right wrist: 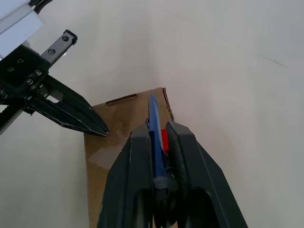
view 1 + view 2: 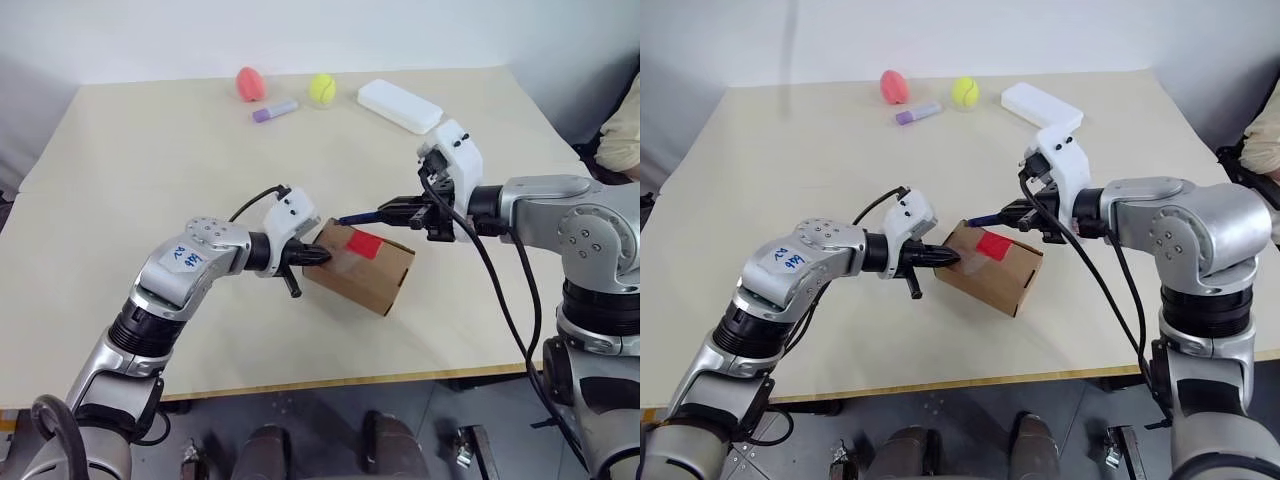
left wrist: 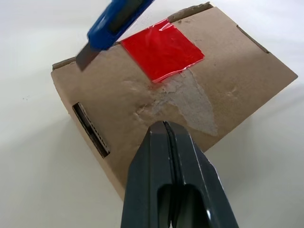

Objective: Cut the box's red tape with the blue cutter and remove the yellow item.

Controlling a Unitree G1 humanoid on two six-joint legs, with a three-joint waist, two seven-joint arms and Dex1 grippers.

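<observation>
The brown cardboard box lies tilted on the table's middle, with the red tape on its top face across the flap seam. My left gripper is shut, its closed tips touching the box's left top face with nothing between them. My right gripper is shut on the blue cutter. The blade end of the blue cutter hovers by the box's far edge, just beside the red tape. The yellow item is at the table's far side.
At the table's far side lie a pink egg-shaped object, a purple tube, a yellow-green tennis ball and a white case. A person's sleeve shows at the right edge.
</observation>
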